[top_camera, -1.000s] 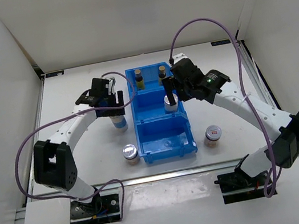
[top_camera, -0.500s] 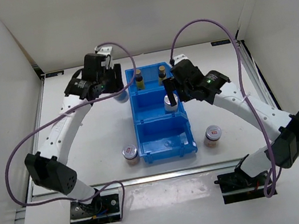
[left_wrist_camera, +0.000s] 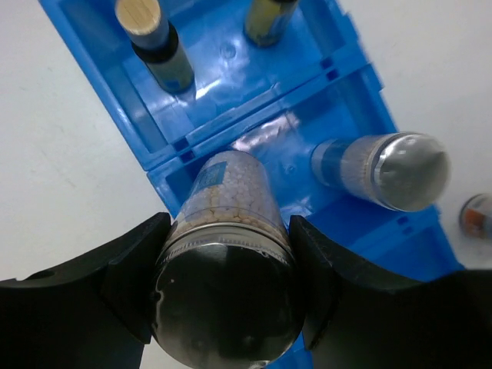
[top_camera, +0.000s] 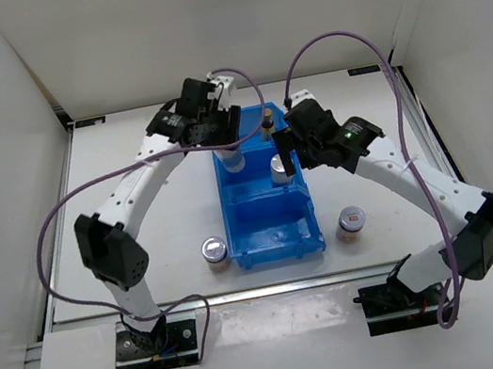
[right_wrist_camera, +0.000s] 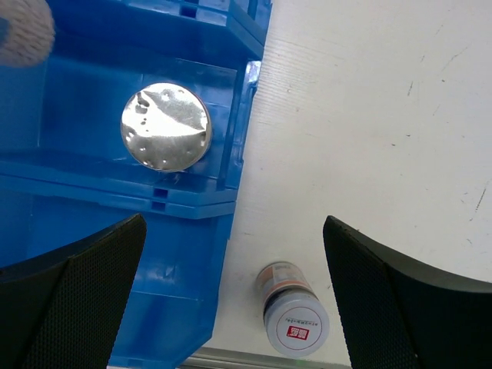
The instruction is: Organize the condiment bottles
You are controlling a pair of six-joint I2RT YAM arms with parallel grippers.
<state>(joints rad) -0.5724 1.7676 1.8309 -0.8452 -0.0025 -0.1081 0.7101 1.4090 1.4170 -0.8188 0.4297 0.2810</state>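
White, silver-topped shaker point(left_wrist_camera: 229, 192), clamped between the fingers of the left tool point(left_wrist_camera: 227, 265) at the left side of the middle compartment of the blue bin point(top_camera: 278, 253), near a second shaker point(top_camera: 279, 169) standing in that compartment. Brown bottle point(left_wrist_camera: 157, 46) and other brown bottle point(left_wrist_camera: 267, 17) stand in the far compartment; one jar point(top_camera: 213, 250) sits on the table point(top_camera: 165, 237) left of the bin, another jar point(top_camera: 350, 220) right of it. Right tool point(right_wrist_camera: 234, 223) spread wide, holding nothing, above the bin's right edge.
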